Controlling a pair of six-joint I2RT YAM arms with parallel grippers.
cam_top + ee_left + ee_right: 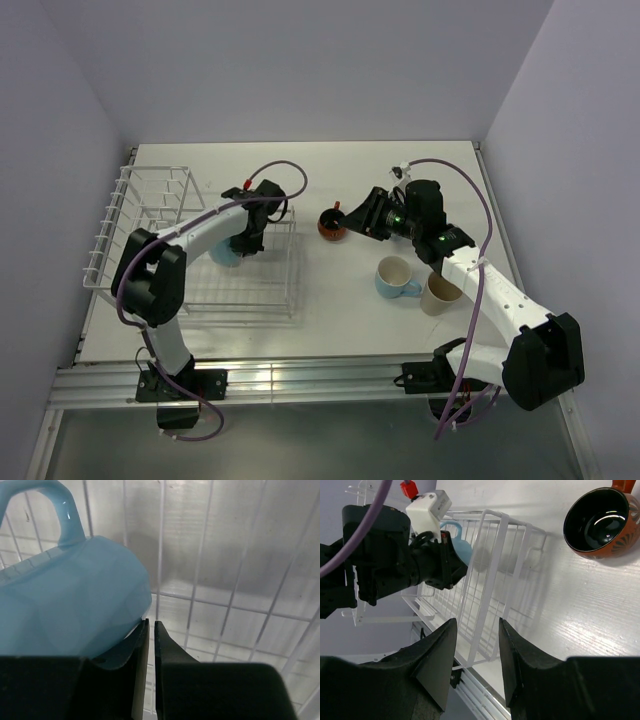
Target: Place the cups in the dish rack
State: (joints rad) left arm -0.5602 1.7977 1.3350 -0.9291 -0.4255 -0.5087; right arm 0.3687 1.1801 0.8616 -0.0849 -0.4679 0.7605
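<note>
Markings: red-orange cup (331, 226) (602, 522) has a dark line pattern on its outer wall and a glossy dark inside. None of it reads as lettering.
Arm fittings: a white block with a red tab (409, 488) sits on the left wrist. Small green lights (437, 238) glow on the right arm.
Dish rack: white wire dish rack (150, 200) (485, 580) stands at the left of the table (330, 310), with its raised end on the far-left side.
Mug in rack: light blue mug (226, 256) (75, 605) lies inside the rack, near its right end. Its handle points away from the wrist camera.
Left gripper: left gripper (240, 243) (151, 645) is closed to a thin slit with nothing seen in it. The mug's rim rests against the outer side of one finger.
Right gripper: right gripper (352, 214) (476, 655) has its fingers partly spread around nothing, just right of the red-orange cup.
Cups on table: second light blue mug (397, 278) and cream mug (440, 292) stand upright side by side, near-right of centre.
In the way: the left arm reaches across the rack, and purple cables (285, 170) loop above it.
</note>
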